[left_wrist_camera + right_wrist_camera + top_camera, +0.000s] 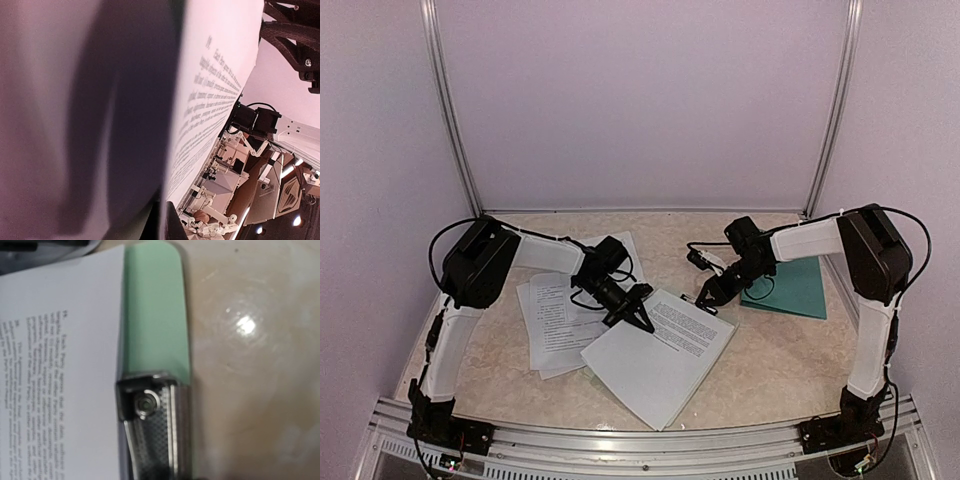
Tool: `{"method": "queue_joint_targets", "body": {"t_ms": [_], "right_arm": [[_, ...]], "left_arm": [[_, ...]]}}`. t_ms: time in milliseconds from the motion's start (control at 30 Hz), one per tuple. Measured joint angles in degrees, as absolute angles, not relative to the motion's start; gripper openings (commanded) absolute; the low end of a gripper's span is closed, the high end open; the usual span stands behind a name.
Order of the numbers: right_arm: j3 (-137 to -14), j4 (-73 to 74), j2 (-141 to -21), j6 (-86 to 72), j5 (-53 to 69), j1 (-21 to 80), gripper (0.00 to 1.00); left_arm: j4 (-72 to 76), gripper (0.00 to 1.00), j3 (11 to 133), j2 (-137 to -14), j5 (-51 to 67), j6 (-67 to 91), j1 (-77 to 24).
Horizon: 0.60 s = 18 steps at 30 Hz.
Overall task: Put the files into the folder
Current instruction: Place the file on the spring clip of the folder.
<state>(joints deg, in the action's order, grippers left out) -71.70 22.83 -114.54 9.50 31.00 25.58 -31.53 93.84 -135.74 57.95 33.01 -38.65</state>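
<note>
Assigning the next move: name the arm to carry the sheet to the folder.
Left, probably: the left claw is shut on the sheet at its edge. The right claw sits over the board's clip, beside the folder.

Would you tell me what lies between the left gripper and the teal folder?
Top view: the right gripper, at the far edge of the printed sheet.

Both the left arm and the right arm pair white tubular links with bulky black joint housings on black bases. Thin black cables loop past the elbows. The left gripper and right gripper are black and angular, their ribbed frames apparently carrying small silver screws.
</note>
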Motion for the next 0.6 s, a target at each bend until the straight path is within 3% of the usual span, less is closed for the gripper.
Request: {"method": "queue_joint_targets", "body": {"t_ms": [600], "right_arm": [[-71.7,22.8,-114.5,9.5,31.0,25.6,0.00]], "left_arm": [[-28.9,0.00,90.8,-134.5,58.7,33.4,-38.5]]}}
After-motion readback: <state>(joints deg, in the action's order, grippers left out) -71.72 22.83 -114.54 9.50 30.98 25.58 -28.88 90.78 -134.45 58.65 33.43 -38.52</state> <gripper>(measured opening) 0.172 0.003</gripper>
